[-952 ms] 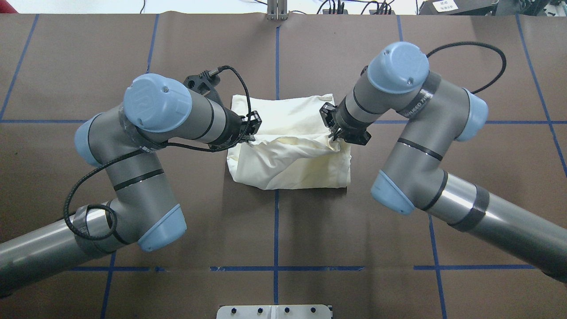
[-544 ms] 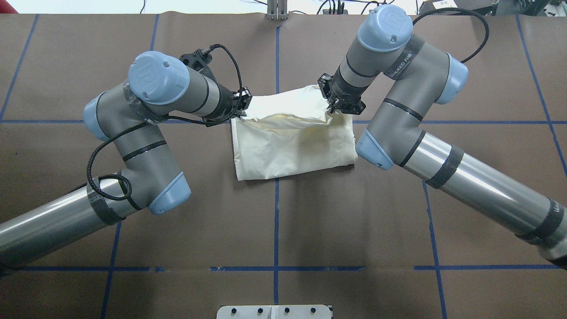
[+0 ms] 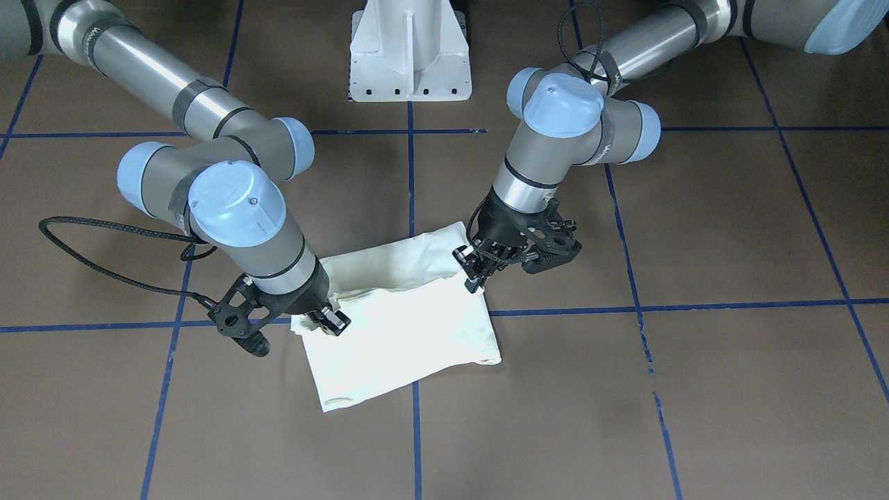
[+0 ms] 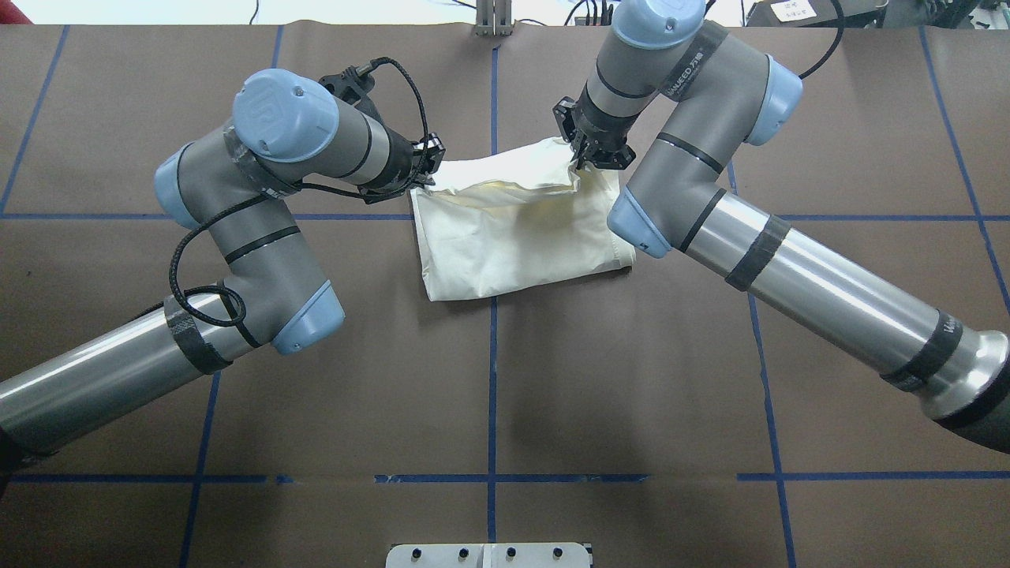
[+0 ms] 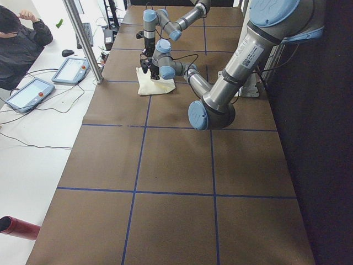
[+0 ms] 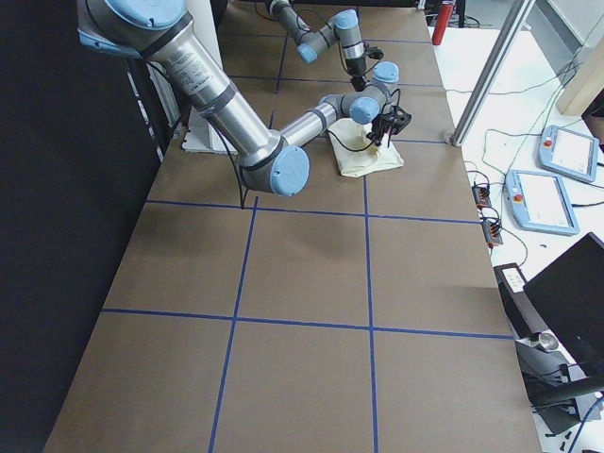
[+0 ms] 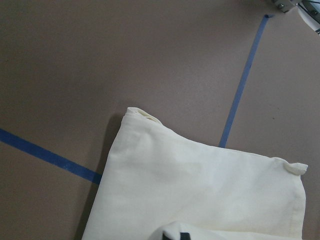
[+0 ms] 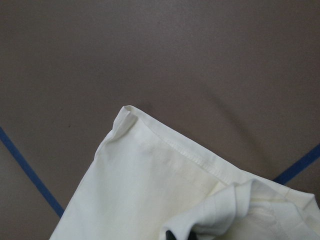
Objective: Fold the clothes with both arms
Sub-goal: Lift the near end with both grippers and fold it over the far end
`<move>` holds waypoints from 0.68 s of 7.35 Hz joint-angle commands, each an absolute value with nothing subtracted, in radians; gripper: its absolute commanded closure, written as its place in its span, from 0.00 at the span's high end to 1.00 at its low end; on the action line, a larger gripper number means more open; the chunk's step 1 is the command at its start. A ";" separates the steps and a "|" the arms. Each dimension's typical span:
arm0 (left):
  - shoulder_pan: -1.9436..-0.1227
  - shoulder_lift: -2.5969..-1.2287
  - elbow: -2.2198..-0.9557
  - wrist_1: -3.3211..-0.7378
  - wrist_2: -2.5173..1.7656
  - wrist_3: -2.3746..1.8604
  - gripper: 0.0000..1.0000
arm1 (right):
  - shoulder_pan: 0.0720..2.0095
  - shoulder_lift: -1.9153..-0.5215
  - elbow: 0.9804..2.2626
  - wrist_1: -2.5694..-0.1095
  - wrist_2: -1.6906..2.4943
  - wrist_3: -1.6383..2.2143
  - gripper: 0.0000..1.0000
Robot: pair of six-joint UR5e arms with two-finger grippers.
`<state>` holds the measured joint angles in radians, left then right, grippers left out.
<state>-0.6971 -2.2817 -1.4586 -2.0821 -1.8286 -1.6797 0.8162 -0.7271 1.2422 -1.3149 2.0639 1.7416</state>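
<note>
Exterior front-facing view: a cream-white, plain-sided cloth (image 3: 410, 333), folded to a rough rectangle, is lying near the middle of a brown paper-covered worktop (image 3: 625, 389) crossed by blue tape lines. Its upper layer is being raised at two corners. One corner is being pinched by the left arm's black fingers (image 3: 475, 272), the other by the right arm's black fingers (image 3: 335, 320), and the cloth is sagging between them. As a judgement, a thinly pinched corner could be lost if the arms are driven unevenly, leaving the fold skewed or bunched. The lower layer could also be dragged along.
</note>
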 commanded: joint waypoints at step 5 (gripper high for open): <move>-0.843 -2.404 -1.166 -2.105 -1.892 -1.475 1.00 | 0.905 -0.650 1.046 -1.244 2.150 1.601 1.00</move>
